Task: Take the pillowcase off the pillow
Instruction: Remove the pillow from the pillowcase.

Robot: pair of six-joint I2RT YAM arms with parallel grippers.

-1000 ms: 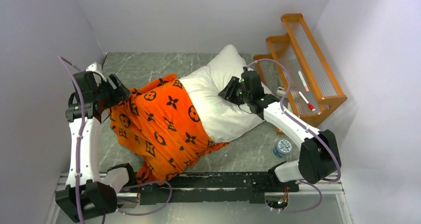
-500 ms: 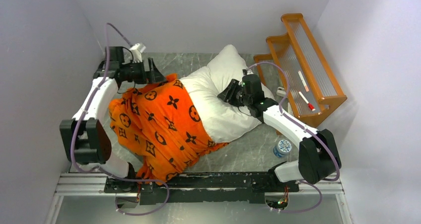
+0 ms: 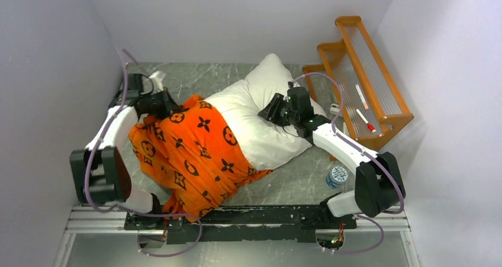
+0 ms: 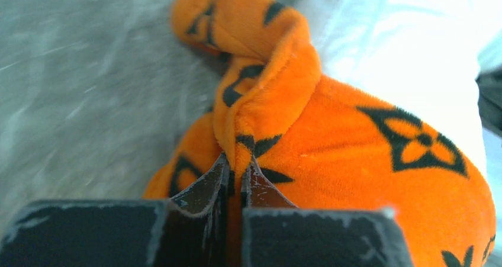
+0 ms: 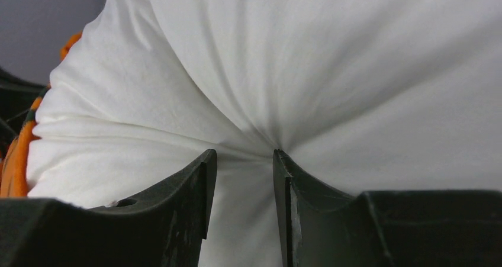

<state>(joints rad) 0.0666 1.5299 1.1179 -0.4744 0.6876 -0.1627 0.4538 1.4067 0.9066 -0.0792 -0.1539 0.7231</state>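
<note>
On the grey marble table (image 3: 308,181), seen from above, the large, soft, bright orange pillowcase (image 3: 189,151) with dark brown motifs covers the near-left half of the large plump white pillow (image 3: 260,125). The far-right half is bare. The left gripper (image 3: 167,105) sits at the far-left corner of the cover, and the right gripper (image 3: 273,110) is on the bare white cloth.

In the left wrist view, the jaws are together, clamped on a raised fold of the orange fabric.

In the right wrist view, the jaws stand partly apart and rest on the white pillow cloth, with creases running to them.

I judge the step in hand is the pull: one arm anchors the pillow, the other grips the cover. The next move calls for drawing the orange fold toward the near left, away from the right gripper.
</note>
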